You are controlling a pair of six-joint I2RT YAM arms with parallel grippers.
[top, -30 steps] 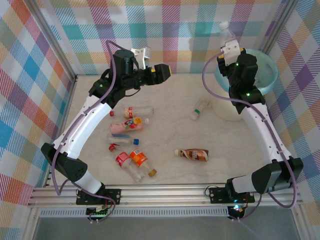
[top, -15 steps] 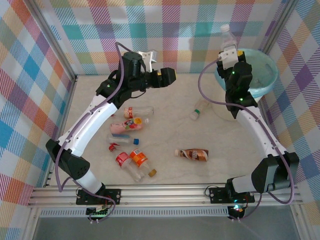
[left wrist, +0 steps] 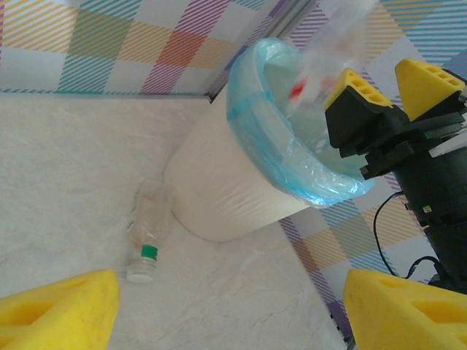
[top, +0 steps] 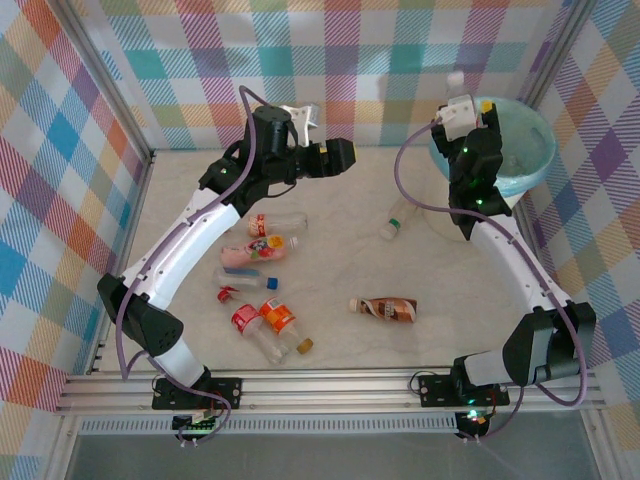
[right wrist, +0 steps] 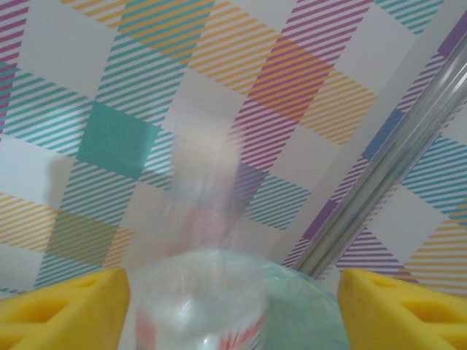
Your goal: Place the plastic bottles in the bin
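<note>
Top view: the clear bottle (top: 455,80) sits lower against the right gripper (top: 473,105) than half a second ago. It is at the far-left rim of the bin (top: 447,222), cap toward the back wall. The left gripper (top: 340,152) has edged right. Labels on the bottles on the table (top: 262,285) are too small to read.

Left wrist view: the left gripper (left wrist: 233,313) is wide and empty. The clear bottle (left wrist: 328,44), blurred and red-marked, hangs above the bin (left wrist: 219,197) mouth beside the right gripper (left wrist: 394,84). A green-capped bottle (left wrist: 146,233) lies near the bin's base, cap toward the camera.

Right wrist view: the right gripper (right wrist: 233,306) stands wide, with gaps either side of the clear bottle (right wrist: 204,240). Its long axis points away, and its red print is unreadable.
</note>
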